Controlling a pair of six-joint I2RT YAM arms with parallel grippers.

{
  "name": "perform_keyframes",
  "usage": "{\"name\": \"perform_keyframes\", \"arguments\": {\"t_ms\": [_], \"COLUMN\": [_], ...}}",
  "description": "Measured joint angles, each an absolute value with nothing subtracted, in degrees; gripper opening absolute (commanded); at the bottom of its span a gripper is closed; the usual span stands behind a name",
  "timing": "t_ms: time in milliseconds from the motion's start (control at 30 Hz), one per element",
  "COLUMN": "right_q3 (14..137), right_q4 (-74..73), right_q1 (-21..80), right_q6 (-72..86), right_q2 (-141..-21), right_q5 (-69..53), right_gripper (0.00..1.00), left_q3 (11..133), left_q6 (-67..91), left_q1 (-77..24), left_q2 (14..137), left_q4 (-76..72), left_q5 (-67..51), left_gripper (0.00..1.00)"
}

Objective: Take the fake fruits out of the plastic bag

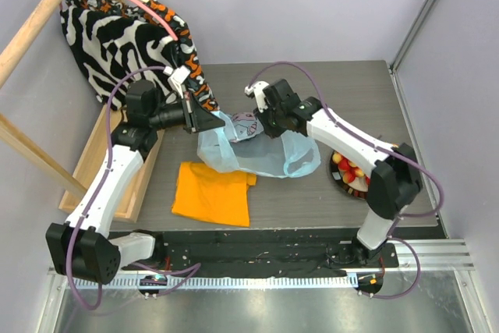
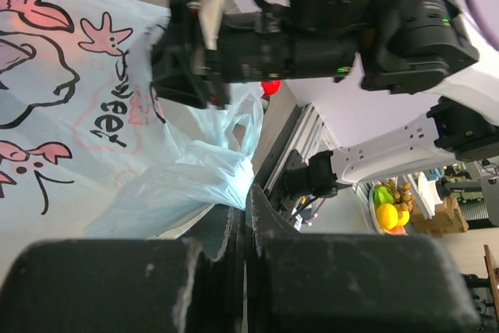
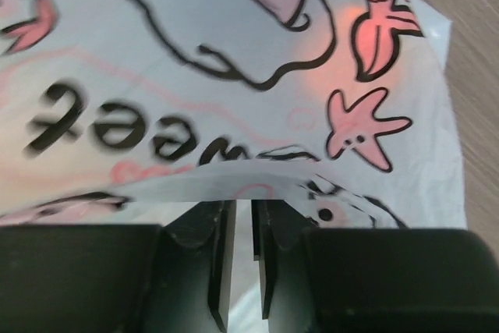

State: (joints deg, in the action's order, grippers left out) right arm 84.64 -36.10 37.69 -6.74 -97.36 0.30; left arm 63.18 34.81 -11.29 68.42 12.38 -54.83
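The pale blue plastic bag [image 1: 269, 157] with pink cartoon print lies mid-table, its left part raised. My left gripper [image 1: 204, 121] is shut on the bag's left edge; the left wrist view shows blue film [image 2: 195, 181] pinched at its tips [image 2: 248, 193]. My right gripper [image 1: 261, 126] sits on the bag's top. In the right wrist view its jaws [image 3: 243, 207] are nearly together, tips hidden under a fold of the bag [image 3: 234, 181]. Fake fruits [image 1: 348, 171] lie in a dark plate at the right, also in the left wrist view [image 2: 387, 210]. No fruit shows clearly inside the bag.
An orange folded cloth [image 1: 212, 191] lies in front of the bag. A zebra-striped cloth [image 1: 125, 40] hangs at the back left on a wooden frame. A wooden tray [image 1: 101, 161] lies along the left side under my left arm.
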Motion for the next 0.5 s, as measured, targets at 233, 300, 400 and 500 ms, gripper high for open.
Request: {"name": "perform_keyframes", "arguments": {"t_ms": [233,300,400,500], "right_q3": [91.7,92.53,93.58,94.48], "right_q4": [-36.01,-36.12,-36.47,-36.77], "right_q1": [35.99,35.86,35.94,36.23], "right_q6": [-7.51,-7.81,-8.73,-10.87], "right_q2": [-107.98,-109.03,-109.25,-109.23], "right_q5": [5.48,5.85,5.3,3.79], "right_gripper": [0.26,0.26,0.24,0.18], "left_q3": [65.45,65.84,66.54,67.09], "left_q6": [35.38,35.35,35.33,35.31], "left_q1": [-11.44,-11.53,-11.62,-11.62], "left_q2": [71.4,71.42,71.5,71.88], "left_q4": [11.11,10.9,10.61,10.11], "left_q5": [-54.83,-54.83,-54.81,-54.39], "left_gripper": [0.0,0.0,0.0,0.0]}}
